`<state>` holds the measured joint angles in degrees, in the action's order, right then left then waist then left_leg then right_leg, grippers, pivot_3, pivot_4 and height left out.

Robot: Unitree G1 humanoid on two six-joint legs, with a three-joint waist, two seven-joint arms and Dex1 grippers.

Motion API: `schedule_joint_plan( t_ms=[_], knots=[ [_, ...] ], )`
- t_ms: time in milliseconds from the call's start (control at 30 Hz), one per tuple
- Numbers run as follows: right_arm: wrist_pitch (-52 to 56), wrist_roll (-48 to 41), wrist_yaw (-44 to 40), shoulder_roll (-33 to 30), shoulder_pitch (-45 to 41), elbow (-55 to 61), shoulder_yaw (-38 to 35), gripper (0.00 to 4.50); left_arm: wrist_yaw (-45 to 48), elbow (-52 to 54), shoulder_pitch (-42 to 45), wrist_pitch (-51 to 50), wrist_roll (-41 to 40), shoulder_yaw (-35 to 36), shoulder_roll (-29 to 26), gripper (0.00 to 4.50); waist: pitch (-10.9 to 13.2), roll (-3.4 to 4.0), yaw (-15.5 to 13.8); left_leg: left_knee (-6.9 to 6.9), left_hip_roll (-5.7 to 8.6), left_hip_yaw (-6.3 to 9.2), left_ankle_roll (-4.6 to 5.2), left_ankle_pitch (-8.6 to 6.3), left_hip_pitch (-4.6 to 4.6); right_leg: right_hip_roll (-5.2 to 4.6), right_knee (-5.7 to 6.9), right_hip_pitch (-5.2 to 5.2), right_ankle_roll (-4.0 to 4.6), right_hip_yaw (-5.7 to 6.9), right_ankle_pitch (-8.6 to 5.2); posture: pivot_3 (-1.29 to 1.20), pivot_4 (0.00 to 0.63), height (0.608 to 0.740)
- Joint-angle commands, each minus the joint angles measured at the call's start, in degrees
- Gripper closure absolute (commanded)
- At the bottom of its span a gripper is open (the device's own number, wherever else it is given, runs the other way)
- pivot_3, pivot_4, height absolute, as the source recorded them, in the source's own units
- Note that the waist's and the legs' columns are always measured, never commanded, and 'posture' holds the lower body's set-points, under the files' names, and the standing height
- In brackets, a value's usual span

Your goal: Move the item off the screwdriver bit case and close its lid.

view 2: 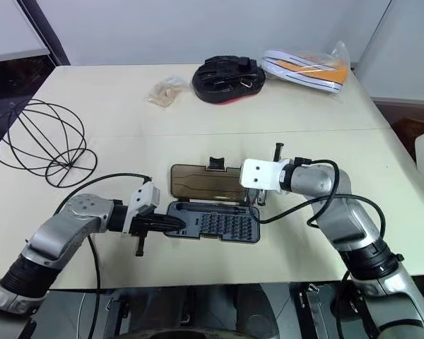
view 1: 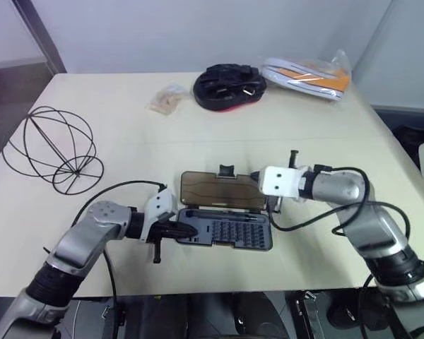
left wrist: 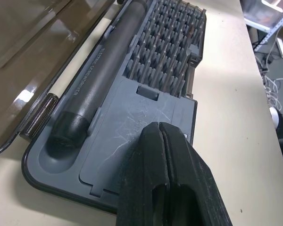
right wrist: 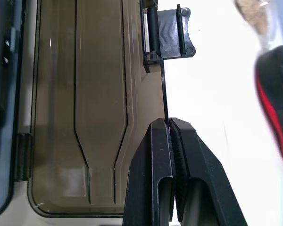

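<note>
The item, a black wire ball frame, rests on the table at the far left, well apart from the screwdriver bit case. The case lies open in the middle, its grey tray of bits toward me. The smoky-brown lid lies back flat behind the tray, latch tab on its far edge. My left gripper is shut, its tips on the tray's bare left end beside the dark driver handle. My right gripper is shut on the lid's thin far edge near its right corner.
A black strap bundle on something red lies at the back centre. Next to it on the right is a clear bag with white and orange contents, and on the left a small crumpled packet. Cables trail from both wrists.
</note>
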<state>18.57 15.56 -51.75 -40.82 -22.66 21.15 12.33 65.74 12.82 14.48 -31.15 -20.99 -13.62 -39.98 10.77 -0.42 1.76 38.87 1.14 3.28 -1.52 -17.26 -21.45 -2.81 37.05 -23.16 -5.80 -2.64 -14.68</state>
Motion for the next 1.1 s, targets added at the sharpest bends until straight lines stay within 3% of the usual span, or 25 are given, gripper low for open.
schedule_joint_plan(
  t_ms=[33,100,300,333,500,600,700,833,1000,1100],
  knots=[
    [2.0,-0.2,0.8,0.0,0.7,3.7,-1.1,4.50,-0.3,0.1,-1.8,-2.5,-0.3,-1.0,-0.4,3.98,0.0,0.00,0.0,0.00,0.00,0.00,0.00,0.00,0.00,0.00,0.00,0.00,0.01,0.00,0.00,0.00,0.150,0.740],
    [1.9,-0.1,1.1,-0.5,0.8,3.7,-1.0,4.50,0.3,1.0,-2.3,-2.2,-0.9,-0.5,-1.0,3.26,0.0,0.00,-0.2,-0.01,0.00,0.00,0.00,0.00,0.00,-0.01,0.00,0.00,0.04,0.00,-0.02,0.00,0.150,0.740],
    [0.9,-0.5,1.5,-1.7,0.8,3.2,-1.2,4.50,1.1,6.9,-5.5,-5.7,-7.7,6.7,-4.9,0.29,0.0,-0.03,-0.7,-0.01,-0.04,0.00,0.00,0.00,-0.02,-0.03,-0.03,-0.03,0.07,0.00,-0.04,0.00,0.150,0.740],
    [0.6,-0.6,1.5,-1.8,0.9,3.2,-1.3,4.50,2.0,7.9,-6.0,-7.2,-10.0,8.6,-6.3,0.02,0.0,-0.03,-0.7,-0.01,-0.05,-0.01,0.00,0.00,-0.03,-0.06,-0.03,-0.05,0.08,0.00,-0.04,0.00,0.150,0.740],
    [-0.8,-1.0,1.5,-2.9,2.1,3.9,-1.6,4.50,5.7,3.6,-2.5,-18.1,-22.8,20.0,-12.4,0.02,0.1,-0.11,-0.8,-0.01,-0.06,0.00,0.00,0.00,-0.13,-0.02,-0.03,-0.16,0.11,0.05,-0.06,0.00,0.150,0.740],
    [-1.7,-1.2,1.9,-3.0,2.2,3.8,-1.6,4.50,2.8,-5.0,4.6,-19.4,-23.4,22.5,-11.0,0.83,0.1,-0.11,-1.0,-0.01,-0.03,0.01,0.00,0.00,-0.15,0.00,-0.05,-0.16,0.11,0.10,-0.07,0.00,0.150,0.740],
    [-3.4,-0.9,2.3,-3.1,1.8,3.5,-1.3,4.50,-2.9,-15.1,12.7,-14.4,-16.2,19.0,-6.4,2.34,0.1,-0.12,-1.0,-0.01,0.03,-0.01,0.00,0.00,-0.15,-0.01,-0.07,-0.14,0.01,0.10,-0.03,0.00,0.150,0.740],
    [-4.5,-0.4,2.4,-3.1,1.1,3.3,-0.9,4.50,-3.3,-22.5,16.8,-5.4,-6.7,11.1,-1.2,4.42,0.1,-0.14,-0.8,-0.02,0.07,-0.03,0.00,0.00,-0.20,-0.02,-0.07,-0.17,-0.09,0.09,0.03,0.00,0.150,0.740],
    [-4.9,-0.1,2.6,-2.8,0.5,4.0,-0.9,4.50,-3.8,-28.3,19.2,1.8,1.2,4.2,3.6,4.47,0.1,-0.14,-0.9,0.08,0.05,-0.06,-0.12,0.07,-1.11,0.00,0.11,-1.17,-0.08,0.04,0.05,0.00,0.150,0.740],
    [-4.8,0.0,2.7,-2.8,0.5,4.5,-1.1,4.50,-4.8,-33.7,20.9,6.8,4.3,3.4,6.6,4.47,0.1,-0.15,-1.1,0.08,0.06,-0.05,-0.14,0.09,-1.16,0.00,0.10,-1.22,-0.08,0.05,0.05,0.00,0.150,0.740]
  ],
)
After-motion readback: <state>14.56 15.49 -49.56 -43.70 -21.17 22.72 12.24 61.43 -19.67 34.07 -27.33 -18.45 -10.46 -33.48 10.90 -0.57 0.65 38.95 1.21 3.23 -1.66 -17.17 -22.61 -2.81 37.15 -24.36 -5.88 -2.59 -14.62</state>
